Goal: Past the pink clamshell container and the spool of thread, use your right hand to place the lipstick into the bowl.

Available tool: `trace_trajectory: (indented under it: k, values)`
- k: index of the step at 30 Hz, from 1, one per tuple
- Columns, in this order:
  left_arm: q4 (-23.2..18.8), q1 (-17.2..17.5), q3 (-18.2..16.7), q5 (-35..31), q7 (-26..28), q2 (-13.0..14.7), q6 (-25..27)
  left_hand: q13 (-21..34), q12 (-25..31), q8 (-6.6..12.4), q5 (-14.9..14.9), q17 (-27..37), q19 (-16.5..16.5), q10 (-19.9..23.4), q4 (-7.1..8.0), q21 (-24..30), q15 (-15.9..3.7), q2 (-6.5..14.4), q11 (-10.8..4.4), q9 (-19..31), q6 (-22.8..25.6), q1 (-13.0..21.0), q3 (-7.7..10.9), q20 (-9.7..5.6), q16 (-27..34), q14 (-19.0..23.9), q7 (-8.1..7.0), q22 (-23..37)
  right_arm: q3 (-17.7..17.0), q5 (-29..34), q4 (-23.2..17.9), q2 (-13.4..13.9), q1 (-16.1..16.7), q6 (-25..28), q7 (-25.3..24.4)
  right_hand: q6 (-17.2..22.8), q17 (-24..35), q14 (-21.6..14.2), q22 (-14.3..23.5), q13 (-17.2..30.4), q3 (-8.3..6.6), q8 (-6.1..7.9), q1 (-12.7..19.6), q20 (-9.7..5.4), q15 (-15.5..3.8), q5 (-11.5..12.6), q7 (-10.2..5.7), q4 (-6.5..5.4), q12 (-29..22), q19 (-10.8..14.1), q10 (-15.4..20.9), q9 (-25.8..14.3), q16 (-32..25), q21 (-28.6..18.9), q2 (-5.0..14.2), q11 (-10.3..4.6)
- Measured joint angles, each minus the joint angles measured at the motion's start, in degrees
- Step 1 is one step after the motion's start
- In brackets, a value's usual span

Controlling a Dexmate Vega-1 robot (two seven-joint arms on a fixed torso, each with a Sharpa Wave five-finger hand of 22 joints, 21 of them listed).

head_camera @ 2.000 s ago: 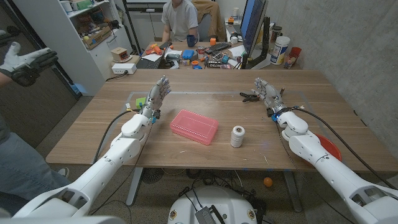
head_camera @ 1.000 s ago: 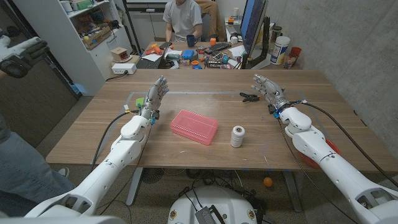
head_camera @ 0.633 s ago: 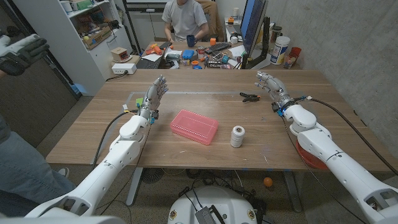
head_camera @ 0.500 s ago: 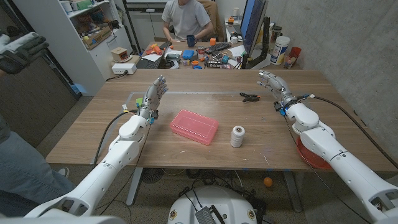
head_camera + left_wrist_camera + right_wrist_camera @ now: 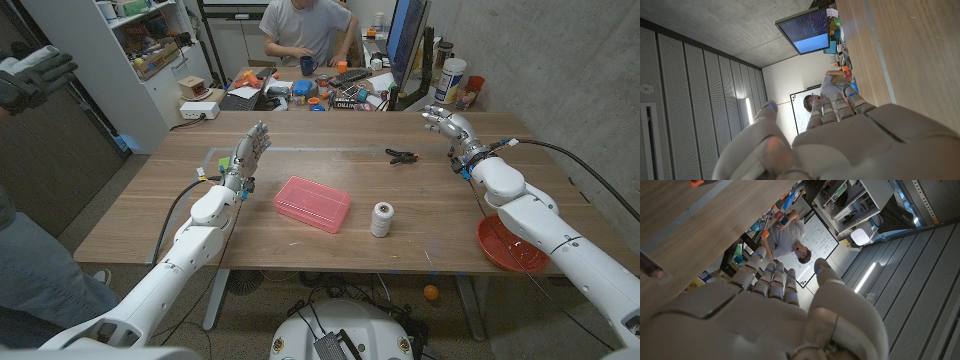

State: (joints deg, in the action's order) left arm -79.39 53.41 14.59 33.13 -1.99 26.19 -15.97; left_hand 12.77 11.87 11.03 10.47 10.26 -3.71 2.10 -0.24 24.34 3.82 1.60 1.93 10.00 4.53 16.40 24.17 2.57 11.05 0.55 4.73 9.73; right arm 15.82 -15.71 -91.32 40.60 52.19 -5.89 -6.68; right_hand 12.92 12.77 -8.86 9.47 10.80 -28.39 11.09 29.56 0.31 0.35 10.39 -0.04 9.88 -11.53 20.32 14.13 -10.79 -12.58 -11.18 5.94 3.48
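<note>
A small black object (image 5: 401,155), apparently the lipstick, lies on the far part of the wooden table (image 5: 160,215); its dark body (image 5: 651,266) also shows in the right wrist view. My right hand (image 5: 446,124) is raised with fingers apart and empty, with the lipstick by its wrist, near the far edge. The pink clamshell container (image 5: 312,204) lies mid-table, with the white spool of thread (image 5: 382,218) upright to its right. The red bowl (image 5: 500,256) sits near the table's right front, partly under my right forearm. My left hand (image 5: 251,151) stands upright and open, left of the container.
A small green item (image 5: 226,160) lies by my left hand. A cluttered desk (image 5: 340,90) with a seated person (image 5: 300,25) stands behind the table. A person's gloved hand (image 5: 35,72) shows at the far left. Cables trail along both arms.
My right hand has swung right and toward the far edge, and its arm has uncovered more of the red bowl. The left hand has stayed put.
</note>
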Motion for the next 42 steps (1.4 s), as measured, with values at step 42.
trace_trajectory:
  k: [42]
  values:
    - [-2.4,2.1,1.1,0.0,-0.6,1.2,0.7,-0.8,0.0,0.0,0.0,0.0,-0.4,0.1,-0.89,-2.0,1.22,0.0,0.95,0.0,1.2,0.0,0.08,1.03,-0.3,-0.8,0.38,0.0,1.6,20.4,-11.2,11.6,-1.1,18.2,-2.1,5.5,-1.1,2.7,0.2,0.8,0.34,1.84,7.6,1.52,0.86,0.0,-5.69,-0.34,0.0,-4.4,-1.8,-0.8,1.2,1.2,-1.69,-3.81]
